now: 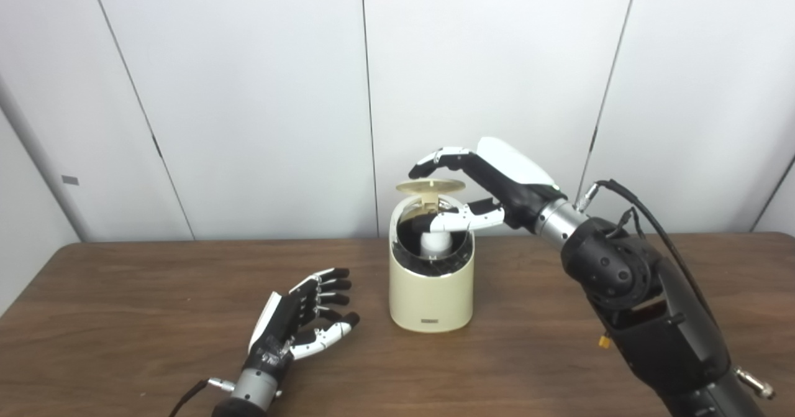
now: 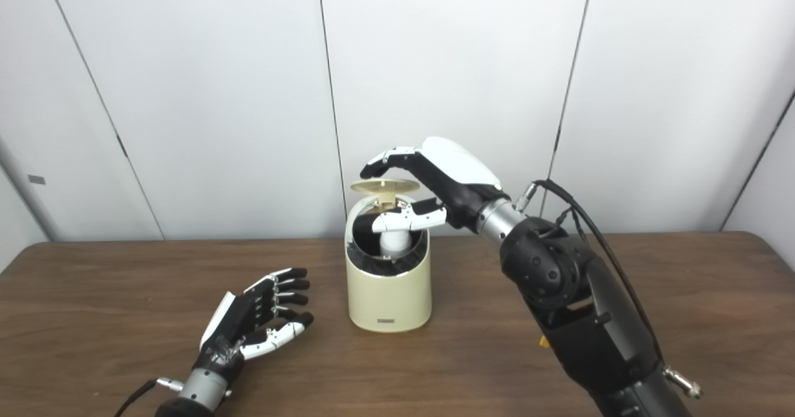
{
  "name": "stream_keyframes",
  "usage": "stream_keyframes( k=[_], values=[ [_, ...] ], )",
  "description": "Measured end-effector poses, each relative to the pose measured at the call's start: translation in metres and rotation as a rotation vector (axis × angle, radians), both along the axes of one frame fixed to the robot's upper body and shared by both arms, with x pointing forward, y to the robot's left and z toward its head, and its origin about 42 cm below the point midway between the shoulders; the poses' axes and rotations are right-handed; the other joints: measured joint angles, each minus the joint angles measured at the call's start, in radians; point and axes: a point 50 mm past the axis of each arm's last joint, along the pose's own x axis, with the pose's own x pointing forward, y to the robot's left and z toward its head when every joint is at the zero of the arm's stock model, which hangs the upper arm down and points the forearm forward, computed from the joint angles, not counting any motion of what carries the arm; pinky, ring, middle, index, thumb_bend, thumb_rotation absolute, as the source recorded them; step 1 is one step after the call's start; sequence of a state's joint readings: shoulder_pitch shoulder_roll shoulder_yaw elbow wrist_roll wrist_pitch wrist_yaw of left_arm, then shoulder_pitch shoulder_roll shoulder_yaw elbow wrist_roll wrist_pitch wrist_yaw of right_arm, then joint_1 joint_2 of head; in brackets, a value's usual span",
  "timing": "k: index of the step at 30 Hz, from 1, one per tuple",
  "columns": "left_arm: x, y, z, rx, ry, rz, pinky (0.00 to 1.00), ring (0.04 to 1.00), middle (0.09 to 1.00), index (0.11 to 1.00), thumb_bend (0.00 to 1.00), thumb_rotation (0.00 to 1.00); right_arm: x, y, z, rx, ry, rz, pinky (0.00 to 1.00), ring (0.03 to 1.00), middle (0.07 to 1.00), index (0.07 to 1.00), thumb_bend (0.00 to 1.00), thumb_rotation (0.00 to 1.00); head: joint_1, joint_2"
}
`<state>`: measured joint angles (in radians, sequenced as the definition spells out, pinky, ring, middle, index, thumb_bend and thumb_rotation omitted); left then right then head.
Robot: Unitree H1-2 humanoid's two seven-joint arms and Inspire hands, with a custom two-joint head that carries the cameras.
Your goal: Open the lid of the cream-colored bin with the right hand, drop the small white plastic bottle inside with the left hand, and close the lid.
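The cream-colored bin (image 1: 430, 293) stands upright at the middle of the brown table (image 1: 124, 317). Its round lid (image 1: 430, 186) is raised, lying almost level above the slanted opening. Inside the dark opening stands the small white plastic bottle (image 1: 435, 243). My right hand (image 1: 490, 181) reaches in from the right, its fingers (image 1: 435, 158) arched just above the lid and its thumb (image 1: 466, 219) below it, across the opening's upper right. I see no grasp on the lid. My left hand (image 1: 298, 317) rests open and empty on the table, left of the bin and apart from it.
White wall panels (image 1: 248, 94) rise right behind the table's far edge. The bulky right forearm (image 1: 646, 317) crosses the table's right side. A cable (image 1: 186, 398) trails from the left wrist at the bottom edge.
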<state>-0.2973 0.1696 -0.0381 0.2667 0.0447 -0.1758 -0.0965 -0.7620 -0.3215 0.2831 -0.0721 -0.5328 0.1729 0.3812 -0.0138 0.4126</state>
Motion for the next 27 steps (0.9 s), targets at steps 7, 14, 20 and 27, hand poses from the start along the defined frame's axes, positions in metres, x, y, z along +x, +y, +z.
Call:
stream_keyframes(
  k=[7, 14, 20, 27],
  values=[
    [0.000, 0.000, 0.000, 0.000, 0.000, 0.001, 0.60, 0.707, 0.769, 0.783, 0.55, 0.04, -0.006, -0.002, 0.002, -0.013, 0.002, 0.005, 0.85, 0.858, 0.667, 0.616, 0.60, 0.71, 0.002, 0.014],
    [0.000, -0.001, 0.000, 0.000, 0.000, 0.005, 0.59, 0.698, 0.763, 0.782, 0.56, 0.06, -0.009, -0.009, 0.004, -0.067, -0.022, -0.006, 0.83, 0.834, 0.639, 0.584, 0.62, 0.70, 0.002, 0.022],
    [0.000, -0.002, 0.001, -0.007, -0.004, 0.010, 0.58, 0.698, 0.761, 0.783, 0.56, 0.07, -0.014, -0.011, -0.002, -0.086, -0.024, -0.015, 0.99, 0.844, 0.633, 0.585, 0.62, 0.72, 0.003, 0.035],
    [0.000, -0.001, 0.006, -0.028, -0.019, 0.023, 0.59, 0.700, 0.755, 0.779, 0.55, 0.06, -0.017, -0.011, -0.004, -0.118, -0.039, -0.006, 1.00, 0.835, 0.621, 0.602, 0.61, 0.69, 0.006, 0.048]
  ],
)
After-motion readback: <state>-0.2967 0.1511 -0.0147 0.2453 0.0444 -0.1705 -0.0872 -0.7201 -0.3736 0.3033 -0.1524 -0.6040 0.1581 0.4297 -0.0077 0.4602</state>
